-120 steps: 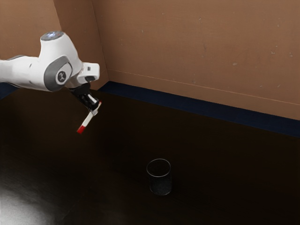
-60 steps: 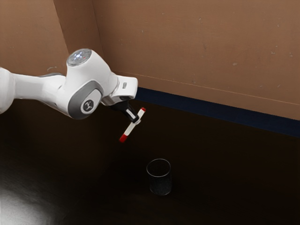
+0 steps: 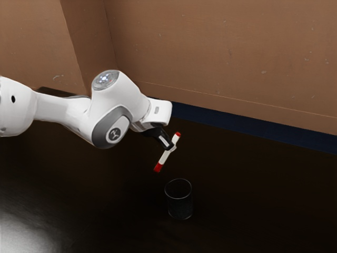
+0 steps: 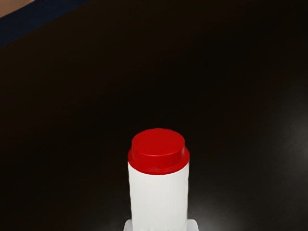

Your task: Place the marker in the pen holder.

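The rounded white arm [image 3: 122,95] has grey trim [image 3: 100,131].

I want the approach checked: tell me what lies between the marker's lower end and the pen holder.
Nothing stands between the lower end of the marker and the pen holder; the exterior view shows bare, dark tabletop there.

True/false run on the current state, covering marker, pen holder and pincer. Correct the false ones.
1. The pincer is gripping the marker. True.
2. The marker is inside the pen holder. False: it is in the pincer, outside the holder.
3. The marker is tilted. True.
4. Both marker ends are blue. False: both are red.
5. The pen holder stands upright. True.
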